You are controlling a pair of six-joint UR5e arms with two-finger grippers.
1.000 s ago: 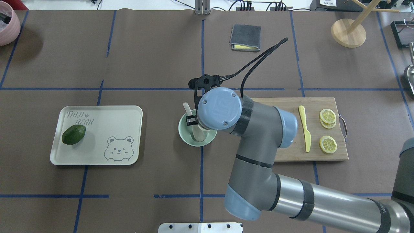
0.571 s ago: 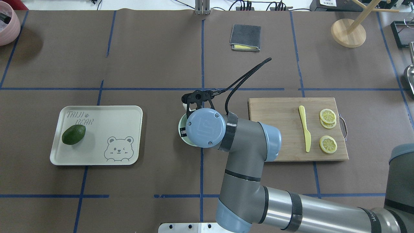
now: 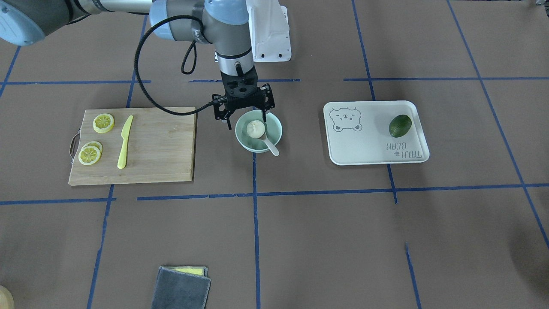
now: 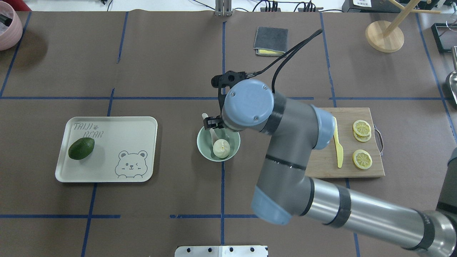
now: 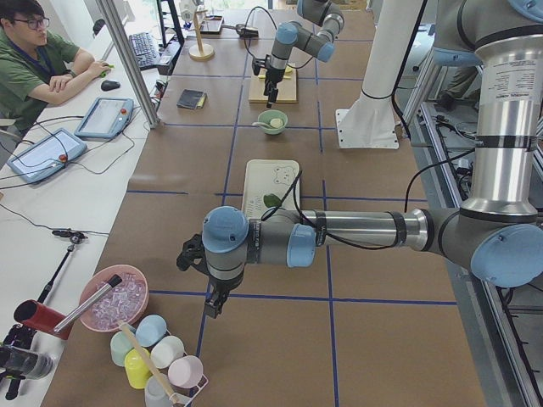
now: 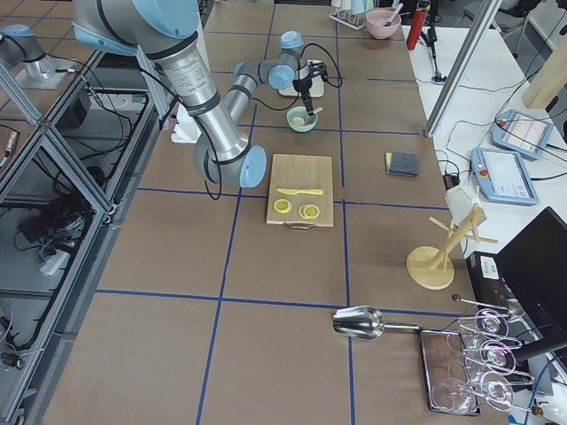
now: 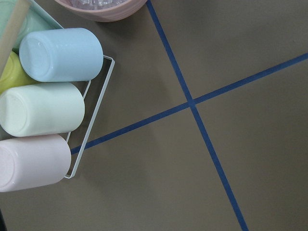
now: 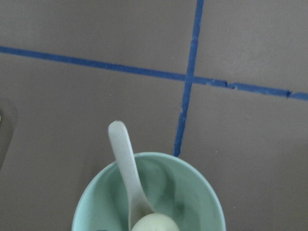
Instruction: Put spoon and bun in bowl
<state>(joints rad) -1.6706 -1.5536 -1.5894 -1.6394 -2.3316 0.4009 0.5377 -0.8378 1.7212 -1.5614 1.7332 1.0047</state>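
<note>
Entry 1: bowl (image 3: pixel 242 139) at the middle of the table (image 3: pixel 300 240), contents 1 bun, 1 spoon.
You have the bun (image 3: pixel 255 128) inside the bowl, resting against the scoop of the spoon (image 3: pixel 271 148), whose handle leans out over the rim on the side away from the robot. Right gripper (image 3: pixel 243 118): above the bowl's far edge, fingers spread, carrying nothing. Left gripper (image 5: pixel 215 307): well apart from the bowl; you cannot tell how its fingers stand.
</note>
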